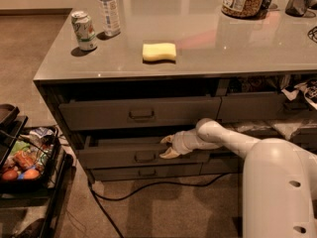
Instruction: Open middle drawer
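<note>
Middle drawer: wide dark-grey front, second of three in the stack.

- Place: the drawer lies mostly left of the gripper, and its upper edge runs level with the fingertips. The front stands a little proud of the cabinet, with a dark gap behind its top edge. We judge it part open, not fully drawn.
- Handle: a small dark bar at the front's centre. It is left of the gripper and slightly lower, near it but apart.
- Gripper: it sits at the end of the white arm, which reaches in from the right. Its two pale fingers are parted, one high and one low, at the front's upper edge just right of the handle. We see nothing held, and we cannot tell whether the fingers touch or hook that edge.
- Key relation: the front's long axis runs left to right, roughly along the line of the forearm. We judge that the drawer travels outward from the cabinet face, toward the open floor. The coming pull therefore needs a purchase on the edge or the handle, then a straight draw outward, square to that axis. There is only one arm to do it.
- Top drawer: directly above the gripper.
- Bottom drawer: just below it.
- Sponge, can and bottle: on the counter, well above the gripper.
- Cable: on the floor below.
</note>
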Tool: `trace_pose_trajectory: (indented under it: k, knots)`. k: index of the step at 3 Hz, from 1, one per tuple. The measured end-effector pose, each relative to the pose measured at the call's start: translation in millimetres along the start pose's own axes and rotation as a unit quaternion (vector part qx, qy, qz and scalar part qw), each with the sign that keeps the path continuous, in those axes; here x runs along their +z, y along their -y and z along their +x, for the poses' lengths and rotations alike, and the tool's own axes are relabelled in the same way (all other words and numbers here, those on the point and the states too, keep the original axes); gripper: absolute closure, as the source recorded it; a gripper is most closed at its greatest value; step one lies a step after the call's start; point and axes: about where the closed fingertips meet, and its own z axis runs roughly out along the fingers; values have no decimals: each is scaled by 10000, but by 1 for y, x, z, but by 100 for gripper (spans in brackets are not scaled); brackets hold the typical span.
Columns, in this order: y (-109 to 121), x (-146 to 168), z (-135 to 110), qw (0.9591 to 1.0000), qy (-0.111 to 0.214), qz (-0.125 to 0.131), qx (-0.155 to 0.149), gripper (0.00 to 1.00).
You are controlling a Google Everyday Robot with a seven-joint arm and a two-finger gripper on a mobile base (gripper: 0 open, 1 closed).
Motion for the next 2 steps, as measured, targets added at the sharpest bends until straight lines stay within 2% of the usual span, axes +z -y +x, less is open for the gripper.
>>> trace_pose_trajectory:
  k: [1,2]
  knots:
    - [-5,1,-1,9996,48,274,-6,53]
    - [-5,-1,-3,9996,48,274,-6,37]
